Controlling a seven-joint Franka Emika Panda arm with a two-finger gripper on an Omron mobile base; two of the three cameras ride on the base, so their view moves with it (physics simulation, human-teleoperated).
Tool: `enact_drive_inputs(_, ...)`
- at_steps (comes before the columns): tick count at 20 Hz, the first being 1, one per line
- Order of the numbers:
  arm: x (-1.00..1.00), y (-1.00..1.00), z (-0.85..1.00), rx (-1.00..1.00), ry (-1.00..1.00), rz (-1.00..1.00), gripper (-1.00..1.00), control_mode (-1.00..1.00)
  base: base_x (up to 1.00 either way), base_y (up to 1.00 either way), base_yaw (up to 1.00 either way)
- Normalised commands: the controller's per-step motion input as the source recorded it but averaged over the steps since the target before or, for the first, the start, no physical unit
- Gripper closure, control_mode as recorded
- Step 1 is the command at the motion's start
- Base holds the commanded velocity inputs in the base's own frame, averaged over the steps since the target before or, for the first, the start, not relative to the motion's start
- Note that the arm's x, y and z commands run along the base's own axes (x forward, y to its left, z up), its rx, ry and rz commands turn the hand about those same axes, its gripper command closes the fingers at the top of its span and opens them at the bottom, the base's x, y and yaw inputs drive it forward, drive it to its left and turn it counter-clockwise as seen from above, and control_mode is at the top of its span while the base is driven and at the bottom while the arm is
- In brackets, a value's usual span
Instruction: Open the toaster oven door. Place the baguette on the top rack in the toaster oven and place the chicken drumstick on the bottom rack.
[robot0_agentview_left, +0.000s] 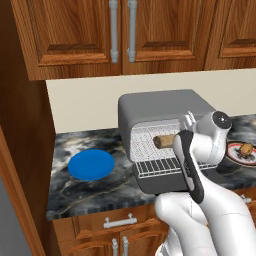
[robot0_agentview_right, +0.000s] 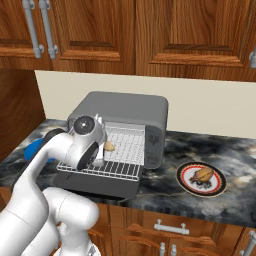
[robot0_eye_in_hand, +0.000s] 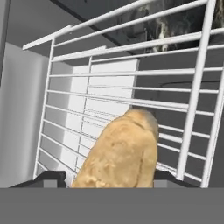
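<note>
Dark marbled tabletop (robot0_agentview_left: 95, 192) under wooden cabinets carries the grey toaster oven (robot0_agentview_left: 165, 107), its door (robot0_agentview_right: 95, 186) already dropped flat in front. Inside the open cavity the jaws grip the baguette (robot0_eye_in_hand: 120, 153), which sits between the two dark fingertips (robot0_eye_in_hand: 48, 178) and points inward over the wire grid of the top rack (robot0_agentview_left: 150, 137); from the left base camera the loaf's pale cut end shows just over that shelf, above the bottom rack (robot0_agentview_right: 100, 169), which is pulled out. The chicken drumstick (robot0_agentview_right: 203, 174) waits on its red-rimmed plate (robot0_agentview_right: 186, 186) to the oven's right; a blue plate (robot0_agentview_left: 91, 165) lies well to the left. To finish well, lower the loaf flat onto the wires, deep enough not to roll out, then release gently.
</note>
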Motion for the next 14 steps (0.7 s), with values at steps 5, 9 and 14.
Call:
enact_drive_inputs(5,0.0,-0.03,0.1,0.0,0.0,-0.01,-1.0,-1.0,0.0,0.0,0.0)
enact_drive_inputs(9,0.0,-0.02,0.27,0.0,0.0,-0.03,-1.0,-1.0,0.0,0.0,0.0)
enact_drive_inputs(14,-0.58,-0.21,0.4,0.04,0.0,-0.04,-1.0,-1.0,0.0,0.0,0.0)
